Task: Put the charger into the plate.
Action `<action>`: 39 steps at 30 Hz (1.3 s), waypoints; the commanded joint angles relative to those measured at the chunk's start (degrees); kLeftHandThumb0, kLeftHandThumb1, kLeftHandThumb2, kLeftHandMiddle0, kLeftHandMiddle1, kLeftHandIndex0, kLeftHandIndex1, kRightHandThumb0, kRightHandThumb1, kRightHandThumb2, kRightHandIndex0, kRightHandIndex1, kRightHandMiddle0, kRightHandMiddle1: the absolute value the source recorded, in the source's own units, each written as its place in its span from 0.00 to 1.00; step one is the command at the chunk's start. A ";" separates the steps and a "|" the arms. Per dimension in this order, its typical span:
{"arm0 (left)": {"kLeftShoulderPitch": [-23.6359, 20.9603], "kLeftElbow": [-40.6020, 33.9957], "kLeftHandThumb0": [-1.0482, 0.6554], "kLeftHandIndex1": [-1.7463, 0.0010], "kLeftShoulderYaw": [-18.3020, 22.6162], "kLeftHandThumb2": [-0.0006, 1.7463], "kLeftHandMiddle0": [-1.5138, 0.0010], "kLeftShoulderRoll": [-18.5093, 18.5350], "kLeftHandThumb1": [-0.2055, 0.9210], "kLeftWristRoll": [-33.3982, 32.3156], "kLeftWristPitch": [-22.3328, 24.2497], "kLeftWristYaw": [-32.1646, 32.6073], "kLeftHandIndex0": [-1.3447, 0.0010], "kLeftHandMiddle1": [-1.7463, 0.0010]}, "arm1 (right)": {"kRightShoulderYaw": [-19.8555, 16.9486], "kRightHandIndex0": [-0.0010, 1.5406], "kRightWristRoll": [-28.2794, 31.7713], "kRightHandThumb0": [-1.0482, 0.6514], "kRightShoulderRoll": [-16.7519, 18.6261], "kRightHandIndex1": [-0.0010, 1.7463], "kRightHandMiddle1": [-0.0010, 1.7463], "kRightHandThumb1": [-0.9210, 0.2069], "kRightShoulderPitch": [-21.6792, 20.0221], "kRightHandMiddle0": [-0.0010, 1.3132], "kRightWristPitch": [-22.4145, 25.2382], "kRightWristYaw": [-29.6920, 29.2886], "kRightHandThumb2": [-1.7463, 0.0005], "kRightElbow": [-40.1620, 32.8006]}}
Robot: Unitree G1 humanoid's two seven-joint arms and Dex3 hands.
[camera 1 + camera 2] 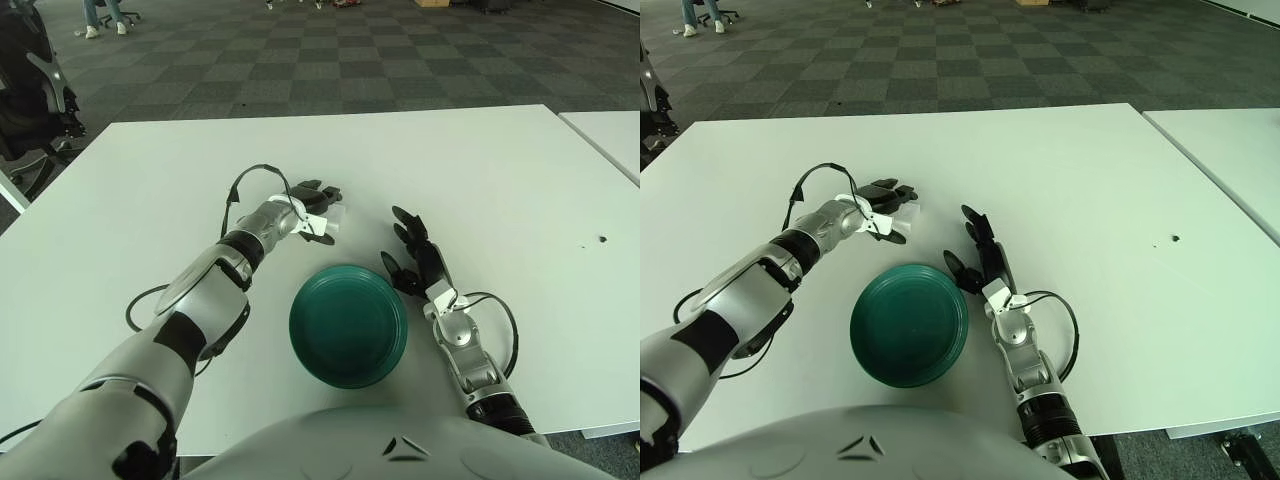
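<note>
White table (480,180) seen from the robot's head, with a dark green plate (348,325) lying near the front edge, between the two arms. The left hand (312,210) reaches forward past the plate's far left side; its dark fingers (322,190) are around a small white charger (333,222), which shows just beyond the plate and apart from its rim. Whether the charger touches the table or is held slightly above it cannot be told. The plate holds nothing. A black cable (245,180) loops up from the left wrist and back along the forearm. The right hand (415,255) shows just beside the plate's right rim, its fingers (405,217) spread and pointing away from the robot, gripping nothing; a second black cable (500,320) arcs beside its wrist. A small dark speck (602,239) marks the table far to the right. A second white table (610,135) stands at the right edge, separated by a narrow gap. Beyond the tables, grey checked carpet (300,60); at the far left, a dark chair (25,90).
</note>
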 commanded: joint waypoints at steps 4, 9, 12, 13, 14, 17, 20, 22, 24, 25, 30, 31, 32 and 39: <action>-0.44 3.83 0.00 0.22 -1.30 0.19 0.93 -1.59 1.00 0.92 0.74 -2.73 0.96 0.60 | 2.79 0.19 -0.32 0.08 1.65 0.01 0.25 0.00 7.56 0.00 6.70 1.47 0.66 9.94; 0.48 6.23 0.03 0.16 -2.32 0.18 0.93 -1.74 1.00 2.06 2.51 -1.58 0.96 0.20 | 2.90 0.20 -0.40 0.07 1.65 0.01 0.27 0.00 7.68 0.00 5.92 1.21 0.66 9.88; 1.96 8.38 0.12 0.07 -4.15 0.14 0.85 -2.07 0.98 4.05 5.47 1.77 0.90 0.08 | 2.96 0.20 -0.42 0.07 1.72 0.01 0.28 0.00 7.91 0.00 5.79 1.02 0.66 9.65; 2.56 8.98 0.16 0.05 -4.81 0.13 0.82 -2.20 0.97 4.71 6.67 2.99 0.86 0.05 | 3.02 0.20 -0.52 0.07 1.71 0.01 0.28 0.00 8.04 0.00 5.77 0.92 0.66 9.49; 2.94 9.38 0.21 0.05 -5.26 0.20 0.79 -2.30 0.93 5.10 7.44 3.81 0.82 0.04 | 3.07 0.21 -0.60 0.07 1.70 0.01 0.28 0.00 8.12 0.00 5.76 0.84 0.66 9.38; 4.91 10.64 0.31 0.02 -6.08 0.48 0.66 -2.39 0.72 5.86 10.01 7.13 0.70 0.01 | 3.30 0.21 -1.06 0.07 1.59 0.01 0.29 0.00 8.53 0.00 5.74 0.45 0.65 8.91; 5.69 10.84 0.51 0.01 -6.81 0.69 0.60 -2.39 0.50 6.44 10.59 9.62 0.65 0.04 | 3.37 0.21 -1.22 0.06 1.54 0.01 0.29 0.00 8.87 0.00 5.98 0.29 0.64 8.54; 6.59 10.79 0.57 0.00 -7.62 0.75 0.51 -2.51 0.39 7.06 10.74 12.13 0.58 0.16 | 3.31 0.21 -1.28 0.06 1.45 0.01 0.29 0.00 9.13 0.00 6.33 0.27 0.63 8.28; 7.03 10.69 0.59 0.00 -7.94 0.77 0.46 -2.24 0.34 7.34 10.50 14.07 0.54 0.23 | 3.27 0.21 -1.36 0.05 1.36 0.01 0.29 0.00 9.28 0.00 6.46 0.25 0.62 8.15; 7.27 10.57 0.60 0.00 -7.97 0.78 0.44 -2.00 0.32 7.34 10.25 15.25 0.52 0.25 | 3.21 0.21 -1.33 0.05 1.30 0.01 0.29 0.00 9.30 0.00 6.36 0.27 0.62 8.20; 7.82 10.51 0.61 0.00 -7.57 0.80 0.38 -1.56 0.26 6.68 9.92 18.47 0.49 0.31 | 2.85 0.20 -1.26 0.05 1.31 0.01 0.30 0.00 9.30 0.00 6.31 0.29 0.60 8.47; 7.86 10.55 0.61 0.00 -7.54 0.81 0.38 -1.57 0.26 6.60 9.96 18.67 0.49 0.31 | 2.82 0.20 -1.27 0.04 1.32 0.01 0.30 0.00 9.29 0.00 6.33 0.28 0.60 8.51; 7.90 10.58 0.61 0.00 -7.43 0.81 0.38 -1.59 0.26 6.47 10.06 18.86 0.49 0.31 | 2.78 0.20 -1.28 0.04 1.33 0.01 0.30 0.00 9.28 0.00 6.35 0.24 0.60 8.56; 7.89 10.57 0.62 0.00 -5.31 0.82 0.35 -0.58 0.24 4.56 9.39 19.94 0.49 0.32 | 2.36 0.21 -1.06 0.05 1.64 0.01 0.33 0.00 9.08 0.00 5.70 -0.53 0.59 9.26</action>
